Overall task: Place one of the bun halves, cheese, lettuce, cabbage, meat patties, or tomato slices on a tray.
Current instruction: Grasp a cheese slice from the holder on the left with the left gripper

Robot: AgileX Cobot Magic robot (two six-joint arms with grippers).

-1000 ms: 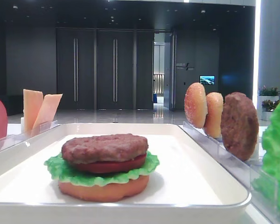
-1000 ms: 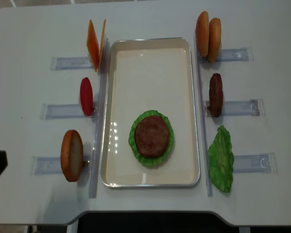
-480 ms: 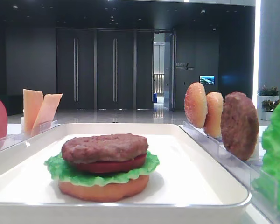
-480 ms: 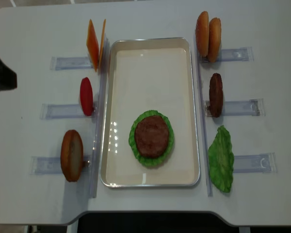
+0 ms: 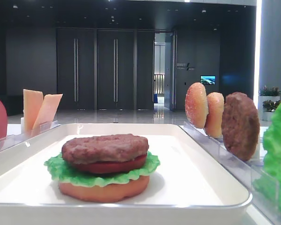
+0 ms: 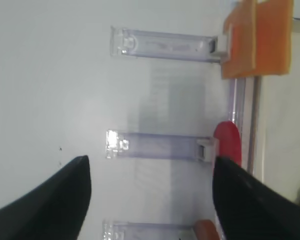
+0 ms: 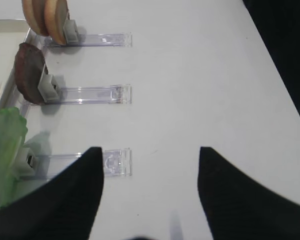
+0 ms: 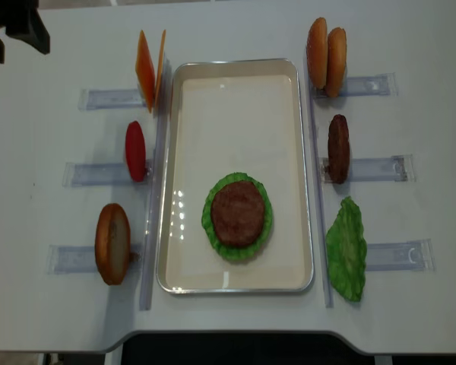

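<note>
My left hand (image 6: 149,200) hangs spread wide and empty over the table (image 8: 53,152), left of the cheese (image 6: 257,37) standing in its far-left holder. My right hand (image 7: 150,195) is also spread, empty, by the lettuce (image 7: 5,150). On the tray (image 8: 235,114), near end, a patty (image 8: 238,211) tops tomato, lettuce and a bun base

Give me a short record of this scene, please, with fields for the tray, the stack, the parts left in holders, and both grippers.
tray: white tray, centre of the table
stack: bun base, lettuce, tomato, meat patty on top
left holders: cheese, tomato slice, bun half
right holders: two bun halves, patty, lettuce leaf
left gripper: open, empty
right gripper: open, empty
</note>
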